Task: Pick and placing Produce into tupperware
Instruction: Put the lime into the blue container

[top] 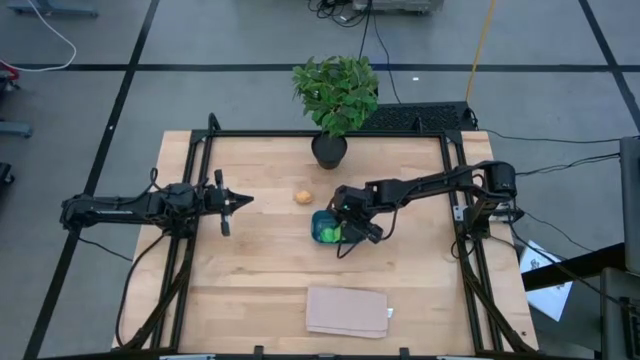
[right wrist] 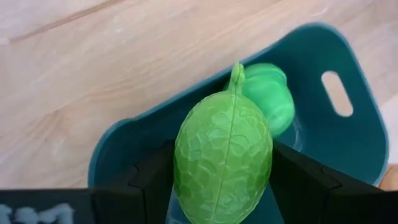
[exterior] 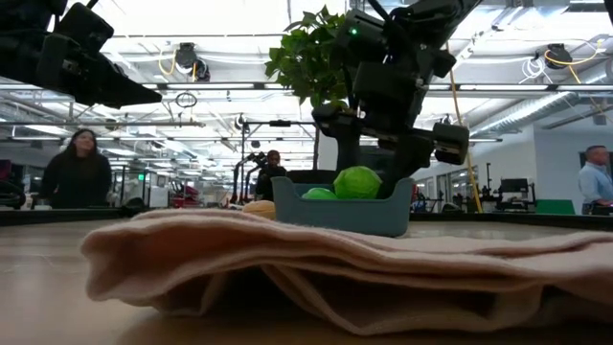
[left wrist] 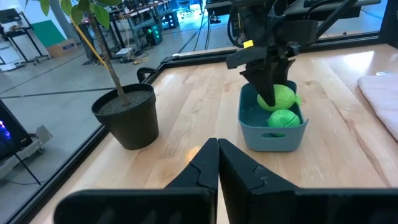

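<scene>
The teal tupperware [top: 322,219] [left wrist: 272,132] stands mid-table, in front of the potted plant. One bright green piece [right wrist: 270,98] [exterior: 319,194] lies on its floor. My right gripper [right wrist: 222,169] [top: 346,226] hangs over the tupperware, part open around the second green piece [right wrist: 222,155] [exterior: 358,181]. The orange-tan piece [top: 302,196] [exterior: 259,205] rests on the wood just left of the tupperware. My left gripper [left wrist: 217,163] [top: 238,200] waits shut above the table's left part, pointing toward the tupperware. My right gripper has the green piece [right wrist: 186,163] between its two fingers [right wrist: 152,179], one on each long side. The fingers come from above, pointing down. The piece sits over the tupperware's inside, its top above the rim; I cannot tell whether its underside touches the floor.
A leafy potted plant [top: 334,100] stands at the table's far edge behind the tupperware. A folded tan pad [top: 347,311] lies near the near edge. A black frame [top: 450,165] borders the table. People [exterior: 77,168] show in the room beyond.
</scene>
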`<state>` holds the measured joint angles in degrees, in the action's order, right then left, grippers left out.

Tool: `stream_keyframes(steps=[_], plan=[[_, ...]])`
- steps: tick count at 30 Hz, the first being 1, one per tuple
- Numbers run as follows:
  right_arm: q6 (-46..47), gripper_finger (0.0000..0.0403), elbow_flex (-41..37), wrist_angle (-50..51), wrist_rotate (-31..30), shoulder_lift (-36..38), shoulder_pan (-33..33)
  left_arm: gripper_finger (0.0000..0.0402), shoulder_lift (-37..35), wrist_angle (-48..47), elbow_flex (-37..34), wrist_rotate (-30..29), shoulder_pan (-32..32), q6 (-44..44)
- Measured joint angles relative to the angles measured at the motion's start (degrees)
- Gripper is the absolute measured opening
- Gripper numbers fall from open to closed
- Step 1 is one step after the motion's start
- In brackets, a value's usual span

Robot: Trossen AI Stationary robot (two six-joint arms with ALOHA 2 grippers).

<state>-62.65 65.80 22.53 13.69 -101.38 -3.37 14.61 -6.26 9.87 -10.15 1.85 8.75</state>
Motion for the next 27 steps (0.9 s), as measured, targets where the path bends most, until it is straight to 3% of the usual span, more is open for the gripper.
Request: stream_keyframes(steps=[27], plan=[[0.5, 0.0219, 0.0, -0.5, -0.4, -2.6, 1.0, 0.0015, 0.0, -0.1, 0.0, 0.0, 0.0, 0.0]])
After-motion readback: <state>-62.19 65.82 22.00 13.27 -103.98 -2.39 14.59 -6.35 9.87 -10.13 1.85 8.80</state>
